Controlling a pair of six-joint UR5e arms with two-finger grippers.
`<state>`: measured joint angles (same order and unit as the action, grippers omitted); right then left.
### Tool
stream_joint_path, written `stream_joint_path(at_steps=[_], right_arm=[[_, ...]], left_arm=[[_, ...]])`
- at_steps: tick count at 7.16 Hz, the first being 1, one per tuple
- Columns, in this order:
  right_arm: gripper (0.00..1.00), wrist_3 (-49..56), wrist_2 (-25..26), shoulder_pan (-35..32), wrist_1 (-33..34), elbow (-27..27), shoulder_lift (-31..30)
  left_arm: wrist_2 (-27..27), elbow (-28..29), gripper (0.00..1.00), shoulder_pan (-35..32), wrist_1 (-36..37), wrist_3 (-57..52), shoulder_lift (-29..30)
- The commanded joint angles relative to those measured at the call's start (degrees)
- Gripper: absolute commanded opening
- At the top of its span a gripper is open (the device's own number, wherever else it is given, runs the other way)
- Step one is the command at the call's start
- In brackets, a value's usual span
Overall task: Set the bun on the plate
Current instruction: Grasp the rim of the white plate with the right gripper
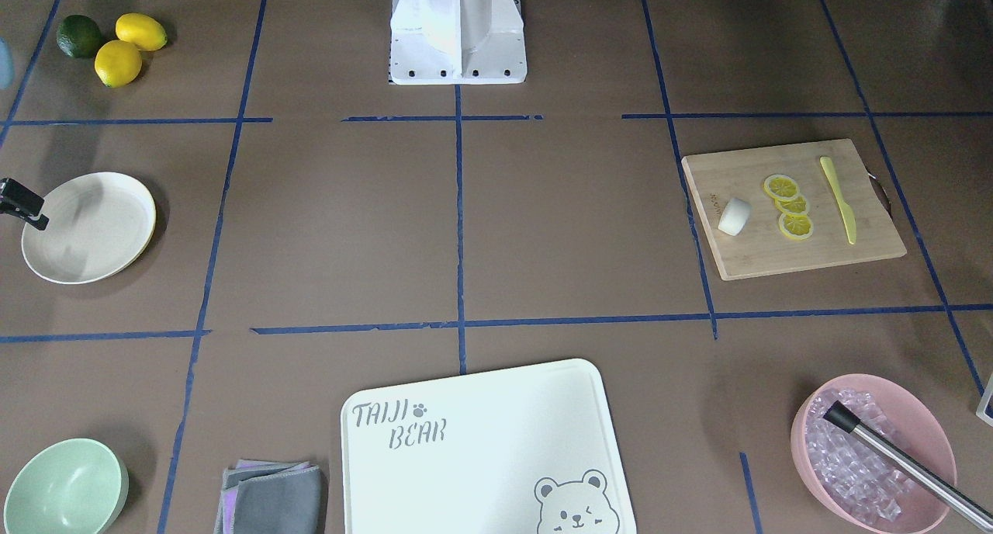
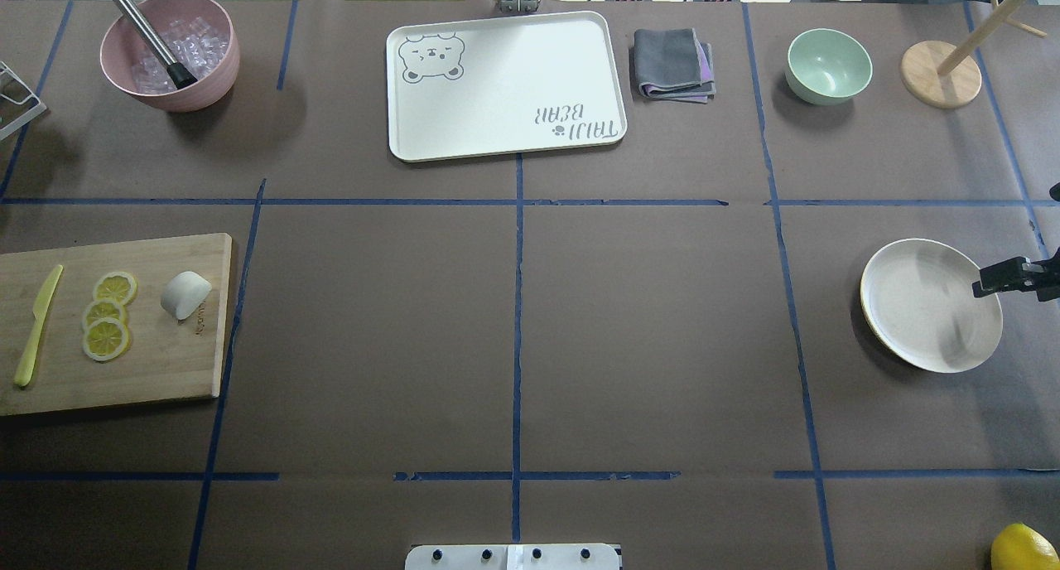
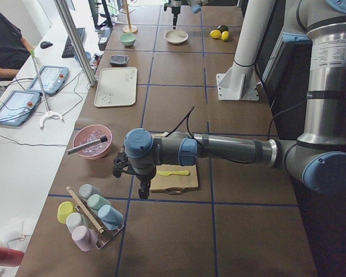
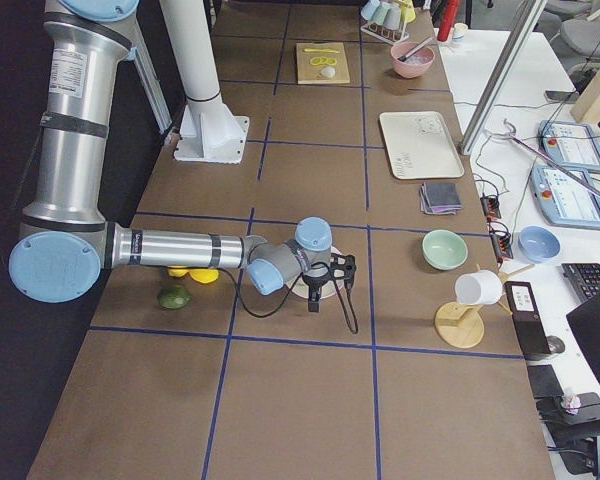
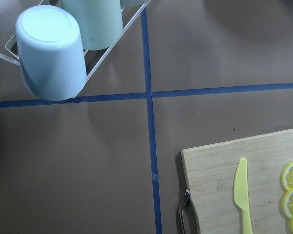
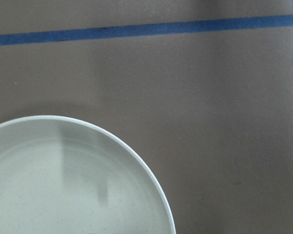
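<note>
The bun [image 1: 734, 216] [image 2: 185, 293], a small white chunk, lies on a wooden cutting board [image 1: 807, 251] beside the lemon slices. The cream plate [image 1: 88, 227] [image 2: 931, 305] sits empty at the opposite end of the table. My right gripper [image 4: 330, 284] hovers at the plate's outer rim, its fingers apart with nothing between them; one black finger [image 2: 994, 280] [image 1: 29, 210] pokes into the frame edge. My left gripper [image 3: 131, 182] hangs past the board's outer end, away from the bun, and it is open and empty. The left wrist view lacks the bun.
Lemon slices [image 1: 791, 206] and a yellow knife [image 1: 839, 200] share the board. A bear-printed board [image 1: 481, 441], pink ice bowl [image 1: 869, 449], green bowl [image 1: 62, 487], folded cloth [image 1: 271, 495], whole lemons [image 1: 128, 46], a cup rack [image 3: 89, 216] and a wooden stand [image 2: 940, 73] ring the table.
</note>
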<state>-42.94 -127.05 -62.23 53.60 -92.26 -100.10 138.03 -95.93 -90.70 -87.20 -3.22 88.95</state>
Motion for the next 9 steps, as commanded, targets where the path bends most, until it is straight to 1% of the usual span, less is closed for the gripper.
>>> stream_joint_path(at_steps=[1, 2, 3, 4, 5, 6, 7, 8, 9], right_arm=[[0.98, -0.13, -0.04, 0.79, 0.02, 0.59, 0.25], [0.97, -0.13, 0.13, 1.67, 0.10, 1.11, 0.34], [0.94, -0.04, 0.14, 1.94, 0.02, 1.72, 0.34], [0.75, 0.05, 0.05, 1.94, -0.07, 1.64, 0.34], [0.39, 0.31, -0.04, 1.94, -0.07, 1.64, 0.34], [0.10, 0.31, -0.04, 1.94, -0.07, 1.21, 0.34], [0.00, 0.22, -0.39, 1.94, -0.77, 1.03, 0.34], [0.00, -0.04, -0.83, 1.77, -3.12, 1.29, -0.09], [0.00, -0.13, -1.61, 1.68, -4.02, 0.94, -0.45]], left_arm=[[-0.04, -0.05, 1.00, 0.00, -0.07, -0.03, 0.00], [-0.04, -0.05, 1.00, 0.00, -0.07, -0.20, 0.08], [-0.04, -0.05, 1.00, 0.00, -0.07, -0.20, 0.09], [-0.04, -0.22, 1.00, 0.00, -0.07, -0.20, 0.09], [-0.04, -0.22, 1.00, 0.00, -0.07, -0.20, 0.09], [-0.04, -0.22, 1.00, 0.00, -0.07, -0.29, 0.00], [-0.04, -0.22, 1.00, 0.00, -0.07, -0.20, 0.00], [-0.04, -0.22, 1.00, -0.09, -0.07, -0.03, 0.08], [-0.04, -0.22, 1.00, 0.00, -0.07, -0.03, 0.09]])
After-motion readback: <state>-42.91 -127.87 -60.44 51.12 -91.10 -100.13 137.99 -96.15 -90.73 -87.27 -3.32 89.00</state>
